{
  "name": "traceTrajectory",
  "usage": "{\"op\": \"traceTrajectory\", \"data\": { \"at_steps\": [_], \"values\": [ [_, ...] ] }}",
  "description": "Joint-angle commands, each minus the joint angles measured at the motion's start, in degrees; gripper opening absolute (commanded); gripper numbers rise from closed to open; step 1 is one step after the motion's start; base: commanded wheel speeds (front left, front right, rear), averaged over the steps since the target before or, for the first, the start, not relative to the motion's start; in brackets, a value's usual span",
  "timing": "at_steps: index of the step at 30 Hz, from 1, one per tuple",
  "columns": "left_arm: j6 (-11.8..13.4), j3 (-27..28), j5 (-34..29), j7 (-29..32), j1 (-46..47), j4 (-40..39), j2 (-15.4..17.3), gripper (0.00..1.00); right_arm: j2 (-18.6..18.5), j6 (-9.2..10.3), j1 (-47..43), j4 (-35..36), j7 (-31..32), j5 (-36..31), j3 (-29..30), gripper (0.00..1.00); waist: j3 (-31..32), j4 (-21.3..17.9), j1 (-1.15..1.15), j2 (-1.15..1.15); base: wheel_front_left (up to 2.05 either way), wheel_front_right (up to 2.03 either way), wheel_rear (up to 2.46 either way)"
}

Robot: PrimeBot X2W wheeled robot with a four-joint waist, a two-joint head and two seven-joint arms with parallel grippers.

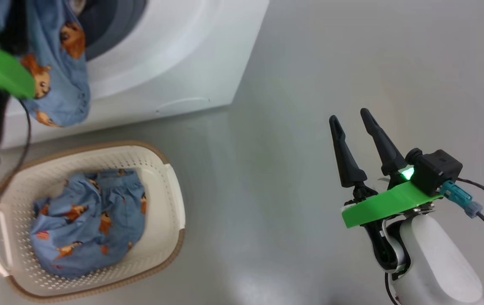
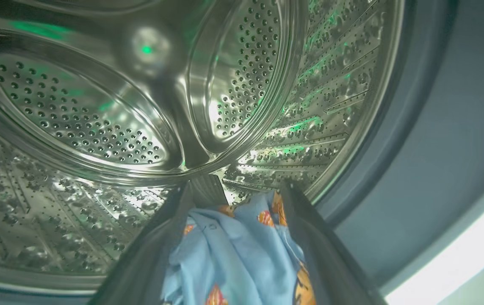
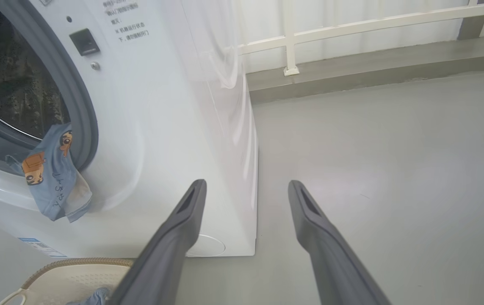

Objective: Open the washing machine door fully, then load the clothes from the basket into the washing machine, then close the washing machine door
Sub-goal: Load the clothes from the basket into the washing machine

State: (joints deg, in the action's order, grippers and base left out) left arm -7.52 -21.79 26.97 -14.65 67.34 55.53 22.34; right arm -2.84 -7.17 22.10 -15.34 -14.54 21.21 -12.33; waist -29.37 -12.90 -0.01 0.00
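Observation:
The white washing machine (image 1: pixel 174 63) stands with its opening uncovered; the washing machine door is out of view. My left gripper (image 2: pixel 246 186) reaches into the steel drum (image 2: pixel 98 127), its jaws spread wide. A light-blue printed garment (image 2: pixel 233 254) lies loosely between its fingers. That garment (image 1: pixel 62 84) also hangs out over the grey gasket and down the machine's front (image 3: pixel 53 178). The cream basket (image 1: pixel 170 199) sits on the floor below the opening, with more blue clothes (image 1: pixel 89 220) inside. My right gripper (image 1: pixel 349 115) is open and holds nothing above bare floor to the right of the machine (image 3: pixel 247 184).
Grey floor (image 1: pixel 288 169) stretches to the right of the machine and basket. A white railing (image 3: pixel 352 29) on a low kerb runs along the far side. The basket's rim (image 3: pixel 76 264) lies well to the left of my right fingers.

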Motion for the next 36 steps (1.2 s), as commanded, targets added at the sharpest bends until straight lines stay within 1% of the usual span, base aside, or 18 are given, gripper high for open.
{"op": "traceTrajectory", "data": {
  "at_steps": [1, 7, 8, 9, 10, 13, 22, 31, 36],
  "values": [
    [0.05, 1.66, 0.65, -0.33, -2.82, -3.24, 3.02, 1.0, -0.04, -0.32, -0.55, 0.64, -0.46, 0.09, -0.74, 1.0, 3.97, 1.89, 0.01, 0.0, 0.0, 0.0, 0.0],
    [0.04, 4.33, 1.19, -0.34, -12.76, -11.03, 2.78, 1.0, -0.45, -0.32, -1.72, -0.69, -0.46, 0.22, 0.24, 1.0, 8.37, 4.16, 0.01, 0.0, 0.0, 0.0, 0.0],
    [0.04, 4.33, 1.19, -0.34, -12.76, -11.03, 2.78, 1.0, -0.45, -0.32, -1.72, -0.69, -0.46, 0.22, 0.24, 1.0, 8.37, 4.16, 0.01, 0.0, 0.0, 0.0, 0.0],
    [0.04, 5.27, 0.98, -0.34, -16.03, -13.41, 2.21, 1.0, -0.91, -0.32, -2.1, -0.93, -0.46, 0.4, 0.47, 1.0, 9.73, 4.99, 0.01, 0.0, 0.0, 0.0, 0.0],
    [0.04, 5.27, 0.98, -0.34, -16.03, -13.41, 2.21, 1.0, -0.91, -0.32, -2.1, -0.93, -0.46, 0.4, 0.47, 1.0, 9.73, 4.99, 0.01, 0.0, 0.0, 0.0, 0.0],
    [0.07, 6.78, 0.63, -0.34, -20.77, -16.84, 1.26, 1.0, -1.68, -0.32, -2.68, -1.14, -0.46, 0.7, 0.77, 1.0, 11.59, 6.13, 0.01, 0.0, 0.0, 0.0, 0.0],
    [1.4, 11.04, -2.1, -0.34, -33.6, -26.92, -1.59, 1.0, -3.64, -0.32, -4.41, -1.2, -0.46, 1.6, 1.71, 1.0, 16.22, 8.97, 0.01, 0.0, 0.0, 0.0, 0.0],
    [1.97, 16.09, -4.07, -0.35, -44.47, -35.04, -3.72, 1.0, -5.22, -0.32, -6.08, -0.96, -0.46, 2.22, 1.56, 1.0, 19.6, 10.51, 0.01, 0.0, 0.0, 0.0, 0.0],
    [2.18, 18.55, -4.91, -0.35, -50.29, -38.72, -5.58, 1.0, -6.15, -0.32, -7.18, -0.26, -0.46, 1.99, 1.86, 1.0, 21.0, 11.12, 0.01, 0.0, 0.0, 0.0, 0.0]
  ]
}}
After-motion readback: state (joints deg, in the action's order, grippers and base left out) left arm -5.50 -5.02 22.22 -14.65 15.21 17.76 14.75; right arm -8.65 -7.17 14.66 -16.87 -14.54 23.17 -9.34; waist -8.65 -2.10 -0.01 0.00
